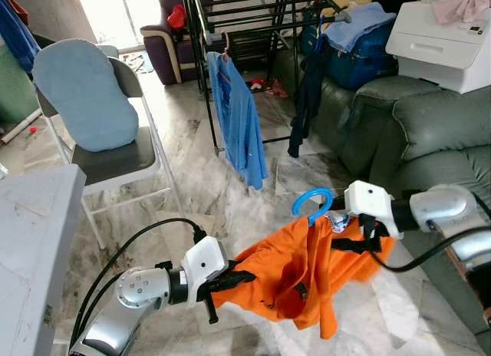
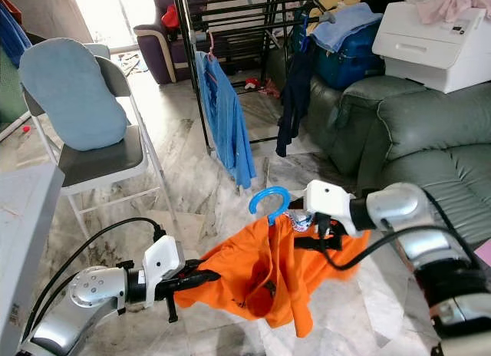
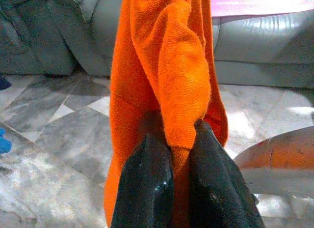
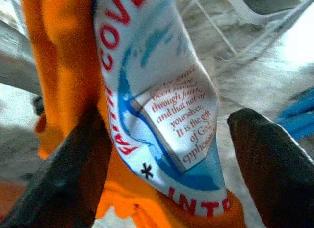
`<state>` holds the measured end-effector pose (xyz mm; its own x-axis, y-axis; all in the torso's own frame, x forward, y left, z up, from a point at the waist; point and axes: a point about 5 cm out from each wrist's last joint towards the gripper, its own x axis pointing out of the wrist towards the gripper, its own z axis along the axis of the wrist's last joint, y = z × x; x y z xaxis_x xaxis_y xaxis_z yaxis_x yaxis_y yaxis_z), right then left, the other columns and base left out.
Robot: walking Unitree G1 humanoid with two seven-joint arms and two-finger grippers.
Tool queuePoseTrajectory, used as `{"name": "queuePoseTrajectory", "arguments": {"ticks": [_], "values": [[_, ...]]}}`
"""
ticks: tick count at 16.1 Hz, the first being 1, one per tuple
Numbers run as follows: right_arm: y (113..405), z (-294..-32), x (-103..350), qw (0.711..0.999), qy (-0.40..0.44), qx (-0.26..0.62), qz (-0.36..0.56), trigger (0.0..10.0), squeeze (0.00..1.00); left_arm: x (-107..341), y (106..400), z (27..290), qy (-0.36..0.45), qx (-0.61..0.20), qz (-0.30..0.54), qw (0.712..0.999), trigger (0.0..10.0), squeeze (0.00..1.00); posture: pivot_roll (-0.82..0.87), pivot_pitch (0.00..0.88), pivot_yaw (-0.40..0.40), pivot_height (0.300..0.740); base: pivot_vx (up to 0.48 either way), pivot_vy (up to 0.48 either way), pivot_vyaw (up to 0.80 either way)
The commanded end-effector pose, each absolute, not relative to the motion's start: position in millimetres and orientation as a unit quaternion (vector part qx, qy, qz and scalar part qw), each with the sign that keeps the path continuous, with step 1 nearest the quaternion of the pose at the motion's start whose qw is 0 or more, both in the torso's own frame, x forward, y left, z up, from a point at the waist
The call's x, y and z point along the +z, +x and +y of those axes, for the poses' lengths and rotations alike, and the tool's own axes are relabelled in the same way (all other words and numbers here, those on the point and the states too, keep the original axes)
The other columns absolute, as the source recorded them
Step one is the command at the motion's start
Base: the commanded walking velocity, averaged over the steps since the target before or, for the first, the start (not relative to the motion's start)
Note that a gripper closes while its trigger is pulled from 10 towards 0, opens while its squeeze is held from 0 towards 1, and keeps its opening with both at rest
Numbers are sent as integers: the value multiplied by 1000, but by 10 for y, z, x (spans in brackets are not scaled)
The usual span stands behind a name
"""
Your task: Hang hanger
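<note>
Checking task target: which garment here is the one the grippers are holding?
The orange shirt on the blue hanger, stretched between left gripper and right gripper. The blue shirt and dark garment hang on the rack.

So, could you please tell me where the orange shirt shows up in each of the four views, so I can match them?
Left eye view: orange shirt at lower centre, stretched between both grippers.
Right eye view: lower centre, under the blue hanger hook.
Left wrist view: a hanging fold pinched between the left gripper fingers.
Right wrist view: along one edge, behind its printed patch.
Shared landmark: the marble floor.
</note>
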<state>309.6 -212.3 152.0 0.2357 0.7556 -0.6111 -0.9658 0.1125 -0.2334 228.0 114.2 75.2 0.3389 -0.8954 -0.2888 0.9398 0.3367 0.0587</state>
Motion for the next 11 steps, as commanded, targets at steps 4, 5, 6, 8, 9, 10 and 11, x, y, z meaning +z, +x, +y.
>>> {"name": "queuePoseTrajectory", "arguments": {"ticks": [4,5,6,8,9,10,11], "values": [[3095,-2245,1614,697,-307,617,198,0,0,807,2271,1164,119,-570,86,808,10000,0,-81,0,86,740,0,0,0],[3075,-2281,1622,689,-300,625,209,0,0,802,2268,1170,119,-570,88,808,10000,0,-83,0,87,740,0,0,0],[3067,-2288,1624,687,-297,628,213,0,0,800,2268,1172,119,-570,89,808,10000,0,-83,0,87,740,0,0,0],[3005,-2346,1574,672,-294,638,237,0,0,799,2270,1175,119,-570,89,808,10000,0,-85,0,88,740,0,0,0],[2992,-2362,1541,671,-293,637,243,0,0,802,2277,1175,119,-570,89,808,10000,0,-86,0,88,740,0,0,0],[2992,-2362,1529,672,-290,636,244,0,0,805,2281,1175,119,-570,88,808,10000,0,-86,0,88,740,0,0,0],[2977,-2350,1494,673,-287,637,244,0,0,811,2287,1172,117,-569,87,809,10000,0,-85,0,88,740,0,0,0]]}}
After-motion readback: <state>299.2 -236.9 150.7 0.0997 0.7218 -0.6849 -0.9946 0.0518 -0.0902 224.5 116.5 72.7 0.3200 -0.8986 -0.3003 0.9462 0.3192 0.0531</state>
